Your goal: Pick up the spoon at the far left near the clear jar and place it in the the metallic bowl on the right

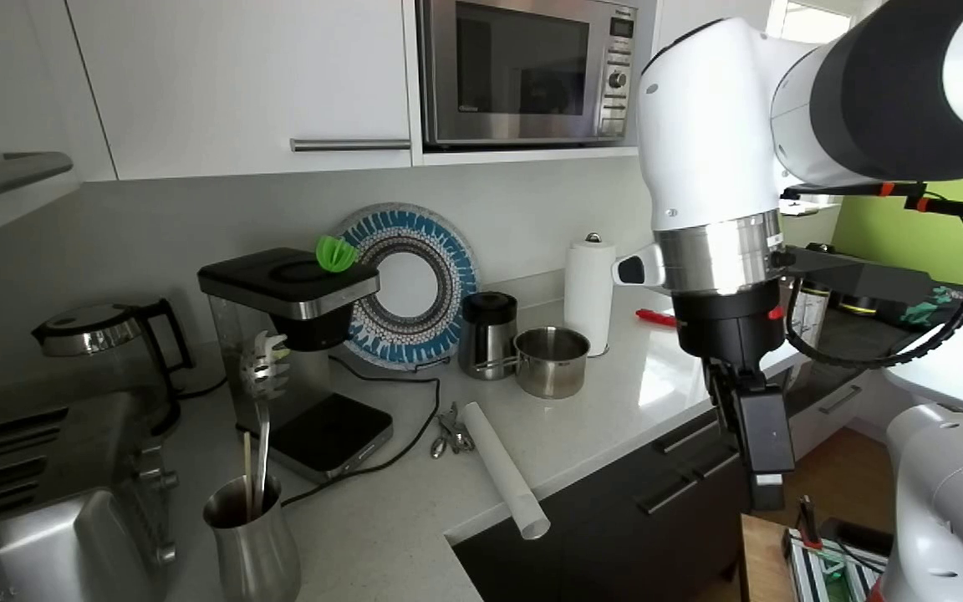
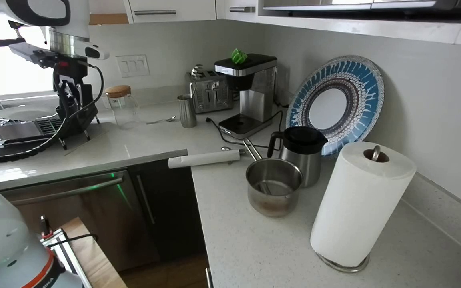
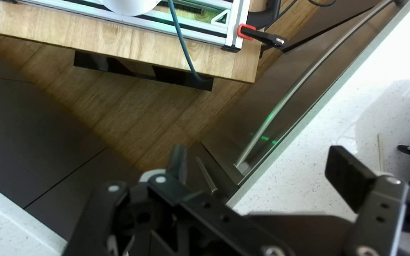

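The spoon (image 2: 161, 120) is a thin silver utensil lying flat on the counter between the clear jar (image 2: 123, 108) with a cork lid and a steel pitcher. The metallic bowl (image 2: 272, 202) is a round steel pot with a long handle, also visible in an exterior view (image 1: 550, 368). A thin shape or reflection shows inside it; I cannot tell which. My gripper (image 2: 76, 114) hangs in the air, left of the jar in that view, fingers down. It also shows in an exterior view (image 1: 753, 460). In the wrist view its fingers (image 3: 262, 170) are wide apart with nothing between them. Spoon and bowl are outside the wrist view.
A steel pitcher (image 2: 187, 112) with utensils stands beside the spoon. A coffee maker (image 2: 246, 96), carafe (image 2: 304, 156), paper towel roll (image 2: 362, 208) and white paper roll (image 2: 204, 159) surround the bowl. A dish rack (image 2: 22, 120) is by the gripper. The counter edge (image 3: 297, 131) runs below.
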Motion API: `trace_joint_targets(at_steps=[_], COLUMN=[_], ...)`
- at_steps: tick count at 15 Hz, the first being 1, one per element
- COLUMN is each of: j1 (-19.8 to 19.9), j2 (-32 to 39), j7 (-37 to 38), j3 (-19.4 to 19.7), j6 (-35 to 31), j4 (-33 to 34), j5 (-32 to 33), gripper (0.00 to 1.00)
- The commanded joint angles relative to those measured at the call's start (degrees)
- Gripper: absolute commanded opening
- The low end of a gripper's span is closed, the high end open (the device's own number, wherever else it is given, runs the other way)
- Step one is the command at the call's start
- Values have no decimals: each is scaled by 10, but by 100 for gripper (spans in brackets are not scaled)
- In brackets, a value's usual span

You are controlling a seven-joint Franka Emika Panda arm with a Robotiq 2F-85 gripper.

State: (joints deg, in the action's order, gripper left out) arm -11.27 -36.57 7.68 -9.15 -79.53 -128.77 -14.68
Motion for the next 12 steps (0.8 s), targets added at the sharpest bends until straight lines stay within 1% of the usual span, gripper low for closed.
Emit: trace_joint_targets(at_steps=[1,2,3,5,7,10,11,12], j1=[24,34,39,52,63,81,90,91], j2=[-25,-27,-22,5,32,85,104,122], j7=[31,73,96,139,183,250,278,289], j3=[-23,-35,-43,-63,-81,-98,-107,-108], j6=[-1,-27,-51,-130,-224,-369,-405,-415], j4=[-11,-16,-18,-27,-38,-48,-45,-38], j5=[13,-1,-11,-17,-17,1,20,36], gripper=[100,100,100,100,100,100,100,100])
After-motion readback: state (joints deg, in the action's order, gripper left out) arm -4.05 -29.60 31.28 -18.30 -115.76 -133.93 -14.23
